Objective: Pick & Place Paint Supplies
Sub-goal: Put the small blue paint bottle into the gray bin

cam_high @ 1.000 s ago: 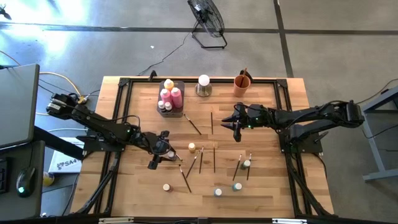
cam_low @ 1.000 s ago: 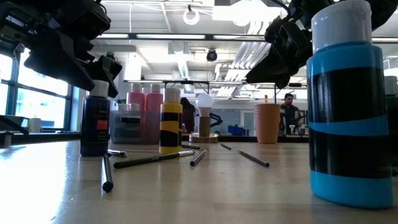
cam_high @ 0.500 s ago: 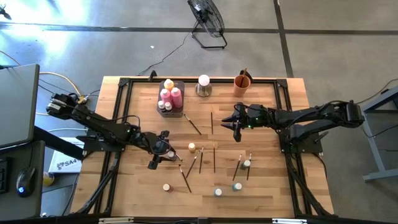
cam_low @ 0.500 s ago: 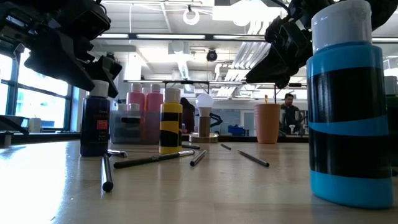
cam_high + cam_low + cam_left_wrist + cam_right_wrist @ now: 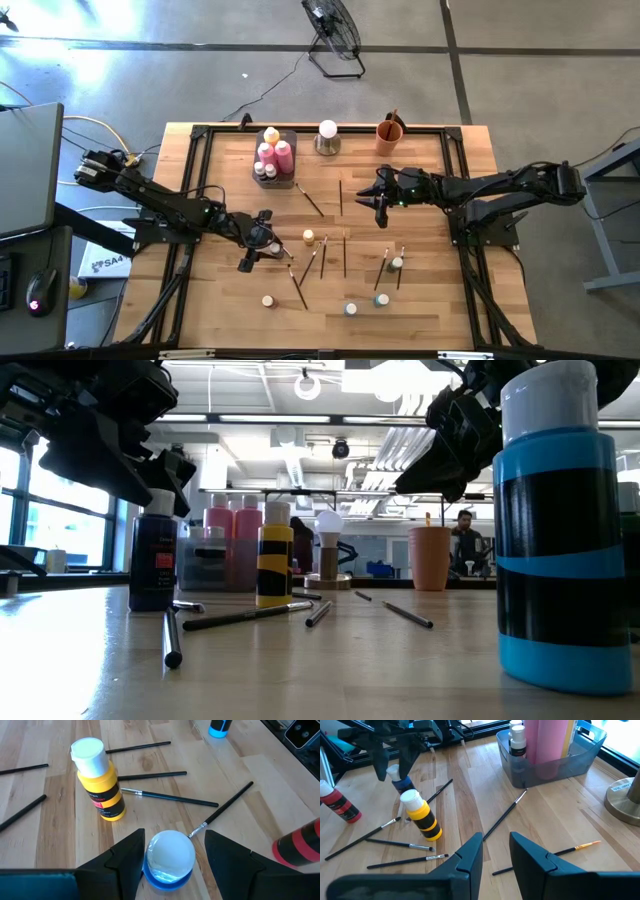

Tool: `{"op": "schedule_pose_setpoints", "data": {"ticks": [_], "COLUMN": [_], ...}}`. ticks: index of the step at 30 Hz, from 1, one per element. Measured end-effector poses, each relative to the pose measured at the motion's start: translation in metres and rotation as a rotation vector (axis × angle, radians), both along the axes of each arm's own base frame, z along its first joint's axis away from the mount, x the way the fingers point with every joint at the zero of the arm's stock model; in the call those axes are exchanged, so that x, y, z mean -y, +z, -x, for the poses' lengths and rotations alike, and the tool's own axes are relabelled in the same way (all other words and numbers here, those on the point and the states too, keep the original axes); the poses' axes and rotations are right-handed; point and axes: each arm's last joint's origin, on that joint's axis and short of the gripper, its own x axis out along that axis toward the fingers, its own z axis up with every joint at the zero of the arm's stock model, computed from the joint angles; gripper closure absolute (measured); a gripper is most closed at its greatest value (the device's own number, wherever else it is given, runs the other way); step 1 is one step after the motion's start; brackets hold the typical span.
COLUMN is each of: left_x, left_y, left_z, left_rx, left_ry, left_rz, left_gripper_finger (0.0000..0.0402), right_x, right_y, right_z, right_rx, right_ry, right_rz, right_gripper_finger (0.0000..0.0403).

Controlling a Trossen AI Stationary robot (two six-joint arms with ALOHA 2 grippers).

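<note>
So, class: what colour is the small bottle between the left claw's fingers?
Blue bottle, white cap; left wrist view shows it best.

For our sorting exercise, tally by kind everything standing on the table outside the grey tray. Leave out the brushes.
small paint bottles: 6
orange cup: 1
white ball on a metal base: 1
Total: 8
</note>
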Motion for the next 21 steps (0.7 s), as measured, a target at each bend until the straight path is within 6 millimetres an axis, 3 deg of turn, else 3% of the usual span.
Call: {"op": "schedule_pose_setpoints", "data": {"ticks": [8,17,21], "left_x": [-0.0001,-0.0002,-0.0002], "left_y": [0.0,0.0,0.0], "left_z": [0.0,0.0,-0.0001], "left_rx": [0.001,0.002,0.001], "left_ry": [0.003,0.005,0.01], "left_rz": [-0.002,-0.006,0.0], "left_gripper_finger": [0.0203,0.0273,0.028], "right_x": [0.0,0.0,0.0], "right_y": [0.0,0.0,0.0], "right_z": [0.0,-0.0001,0.0], "right_rx": [0.0,0.0,0.0], "right_ry": [0.0,0.0,0.0], "right_rz": [0.0,0.0,0.0], "right_gripper_finger": [0.0312,0.0312,0.0312]}}
